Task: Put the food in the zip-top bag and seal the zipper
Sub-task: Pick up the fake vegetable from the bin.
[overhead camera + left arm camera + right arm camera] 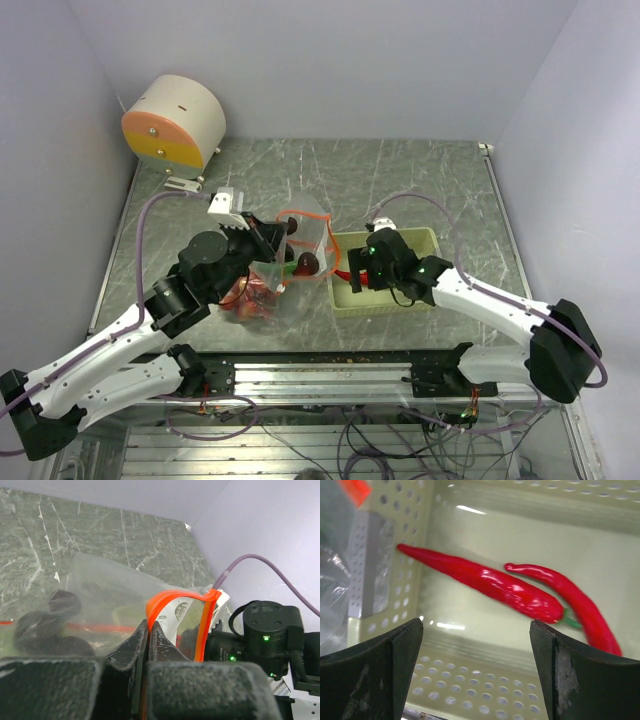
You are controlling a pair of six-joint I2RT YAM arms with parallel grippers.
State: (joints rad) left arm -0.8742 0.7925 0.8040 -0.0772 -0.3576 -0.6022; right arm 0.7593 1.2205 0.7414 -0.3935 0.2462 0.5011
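The zipper [172, 596] is pinched by the left gripper [149, 629]; the right gripper [476, 630] is held wide over two chilies [490, 582] in the basket [470, 700].

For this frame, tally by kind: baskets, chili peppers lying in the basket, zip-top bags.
Pale green basket: 1
Red chili peppers in it: 2
Clear zip-top bag: 1
Total: 4

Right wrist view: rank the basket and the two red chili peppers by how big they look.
1. pale green basket: fills the frame.
2. left chili: longest pepper showing.
3. right chili: looks shorter, but its lower end may run behind the right gripper, so the order of 2 and 3 is unsure.
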